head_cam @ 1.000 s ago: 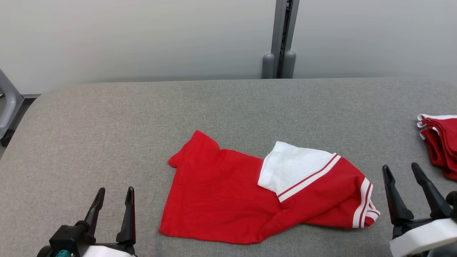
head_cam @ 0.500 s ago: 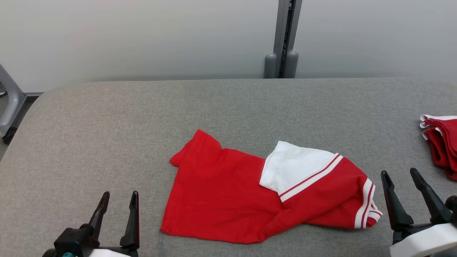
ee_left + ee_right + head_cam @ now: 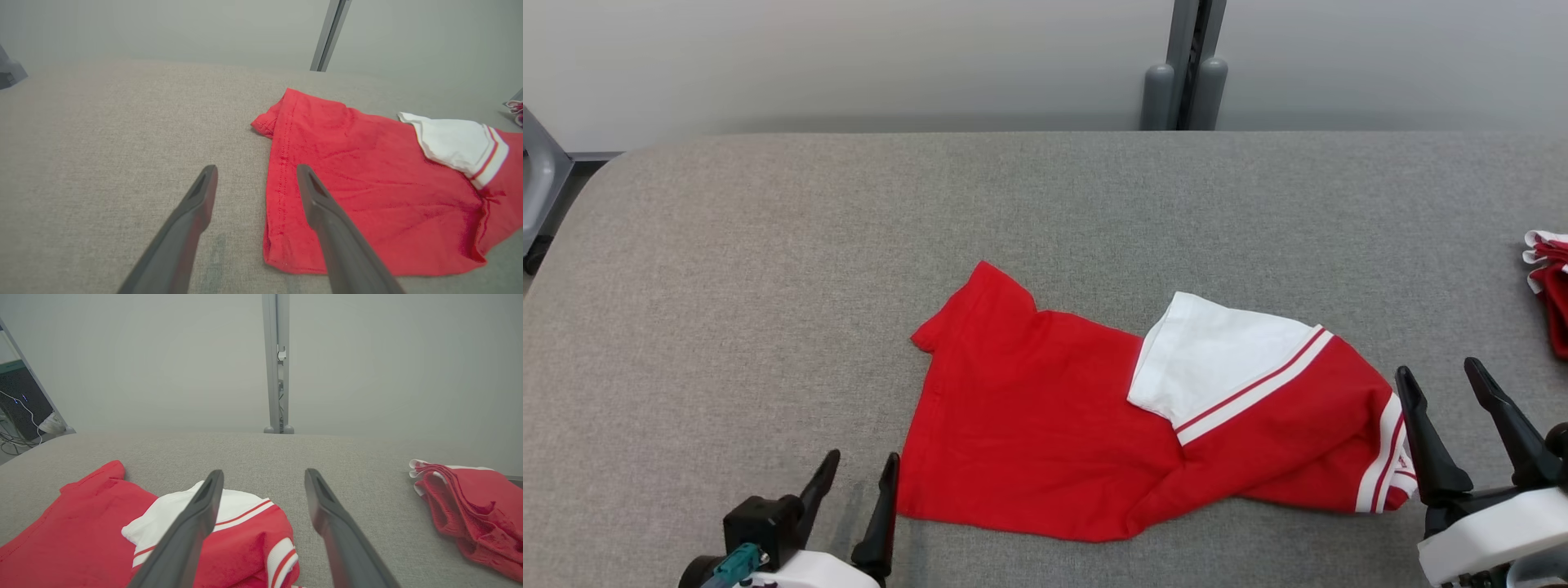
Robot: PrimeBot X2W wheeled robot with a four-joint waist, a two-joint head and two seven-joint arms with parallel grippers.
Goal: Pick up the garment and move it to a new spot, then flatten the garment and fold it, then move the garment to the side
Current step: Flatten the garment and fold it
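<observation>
Head view, one grey table [image 3: 768,245], one red-and-white garment [image 3: 1029,425] rumpled at its middle, one pile of red cloth [image 3: 1553,294] at the right edge, my two pincers, left gripper [image 3: 863,457] by the garment's near-left corner, right gripper [image 3: 1437,367] by its striped end, both spread wide, empty.

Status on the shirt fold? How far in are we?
Done: nothing visible. The garment lies rumpled, not flattened, on the table. In hand: left gripper open at its near hem corner, right gripper open by its striped end, neither holding cloth. Left: pick up, flatten, fold, move aside.
</observation>
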